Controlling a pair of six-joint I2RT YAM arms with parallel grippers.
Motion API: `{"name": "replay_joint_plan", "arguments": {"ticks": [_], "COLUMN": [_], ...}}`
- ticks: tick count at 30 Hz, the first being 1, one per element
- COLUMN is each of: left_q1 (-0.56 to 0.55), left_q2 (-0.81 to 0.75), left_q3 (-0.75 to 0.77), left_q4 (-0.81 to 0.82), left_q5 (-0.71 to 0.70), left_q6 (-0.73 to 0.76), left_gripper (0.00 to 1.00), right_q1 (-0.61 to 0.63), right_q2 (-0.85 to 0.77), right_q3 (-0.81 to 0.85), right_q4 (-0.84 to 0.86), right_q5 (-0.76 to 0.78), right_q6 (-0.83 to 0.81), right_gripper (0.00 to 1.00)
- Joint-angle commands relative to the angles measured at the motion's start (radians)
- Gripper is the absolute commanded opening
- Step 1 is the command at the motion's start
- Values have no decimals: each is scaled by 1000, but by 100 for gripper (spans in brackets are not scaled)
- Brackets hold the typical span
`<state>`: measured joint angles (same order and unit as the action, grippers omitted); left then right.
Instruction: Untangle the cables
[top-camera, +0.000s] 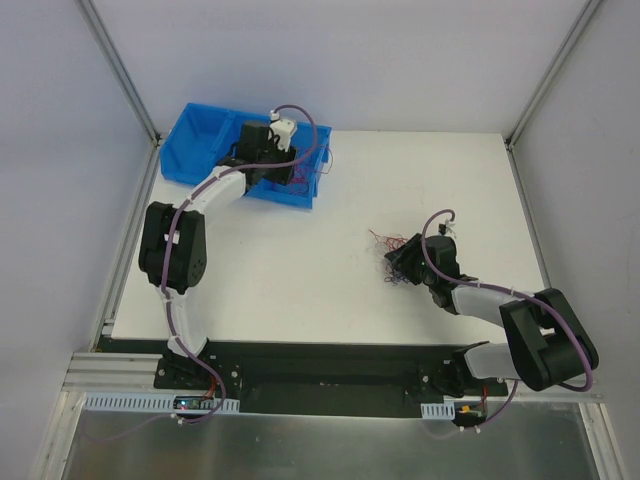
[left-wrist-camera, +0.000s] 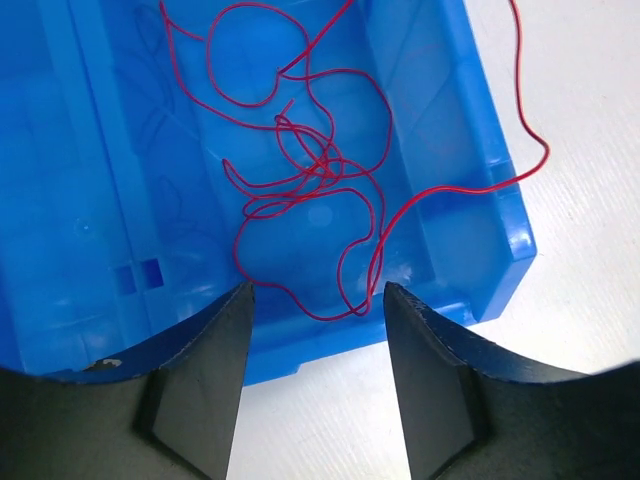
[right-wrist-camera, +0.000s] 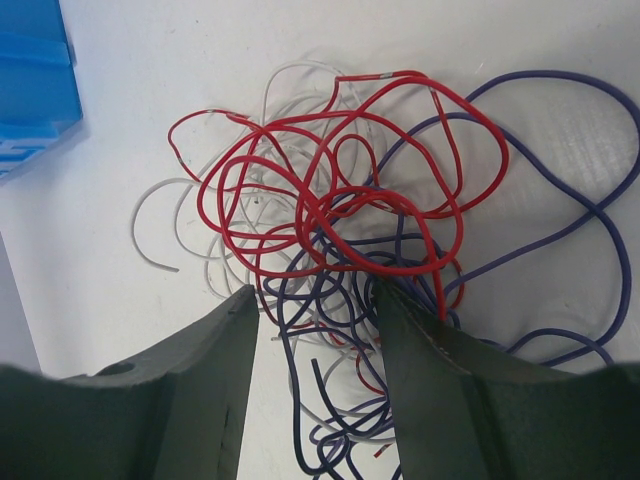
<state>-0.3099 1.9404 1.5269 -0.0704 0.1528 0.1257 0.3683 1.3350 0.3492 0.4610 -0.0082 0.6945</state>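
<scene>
Right gripper (right-wrist-camera: 315, 300): fingers were apart, clamped on nothing. It hung low over the cable tangle (right-wrist-camera: 340, 250), with strands running into the gap between the fingers. One red loop touched the inner edge of the finger on the right of the wrist frame. That's contact, not a grip.

Left gripper (left-wrist-camera: 318, 300): also parted and empty. It hovered over the near rim of the blue bin (left-wrist-camera: 480, 200). A single red cable (left-wrist-camera: 330, 170) lay coiled on the bin floor, its lowest loop showing between the fingertips. One loop arched out over the bin's right wall and back to the bin.

Locations, overhead view: the bin was at the upper left of the table and the tangle right of centre, well apart from each other.

Handling, my read:
- The cables are thin, springy and nearly weightless, so they should hold their curl and snag on each other.
- The insulation looks smooth, so a single strand could slip out of a loose pinch.
- Red, white and purple are knotted densely in the middle of the tangle, and pulling there would probably drag the whole clump.
- A better grab is an outer loop or a free end. The purple loop at the right of the wrist frame or the white ends at the left look clear of the knot.
- Pinch fully shut on one strand and lift slowly.
</scene>
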Motion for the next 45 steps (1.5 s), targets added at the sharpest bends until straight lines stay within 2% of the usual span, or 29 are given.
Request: {"name": "replay_joint_plan", "arguments": {"ticks": [1, 6, 12, 15, 19, 20, 22, 27, 30, 36, 43, 45], "left_q1": [8, 9, 11, 11, 11, 11, 11, 17, 17, 17, 3, 3], "left_q2": [-6, 54, 126, 140, 138, 125, 97, 37, 31, 46, 72, 77], "left_q3": [21, 65, 159, 171, 164, 153, 118, 61, 50, 42, 78, 105], "left_q4": [48, 37, -26, -29, -8, 10, 53, 124, 123, 123, 101, 75], "left_q5": [142, 234, 228, 246, 168, 130, 70, -250, -344, -372, -191, -154], "left_q6": [63, 100, 163, 209, 201, 178, 149, 16, 8, 60, 39, 2], "left_gripper": [54, 52, 46, 34, 2, 0, 0, 0, 0, 0, 1, 18], "right_q1": [-3, -5, -11, -11, -12, -12, -12, -15, -14, -14, -14, -15], "right_q2": [20, 21, 29, 32, 35, 35, 36, 38, 39, 38, 44, 44], "right_q3": [13, 13, 16, 19, 20, 20, 20, 22, 22, 20, 25, 25], "right_q4": [-15, -15, -15, -15, -15, -13, -15, -15, -13, -13, -13, -13], "right_q5": [-22, -24, -30, -35, -36, -36, -36, -39, -42, -42, -47, -47], "right_q6": [-12, -10, -10, -9, -7, -6, -7, -7, -7, -6, -7, -9], "right_gripper": [54, 54, 54, 54, 54, 54, 54, 54, 54, 54, 54, 54]}}
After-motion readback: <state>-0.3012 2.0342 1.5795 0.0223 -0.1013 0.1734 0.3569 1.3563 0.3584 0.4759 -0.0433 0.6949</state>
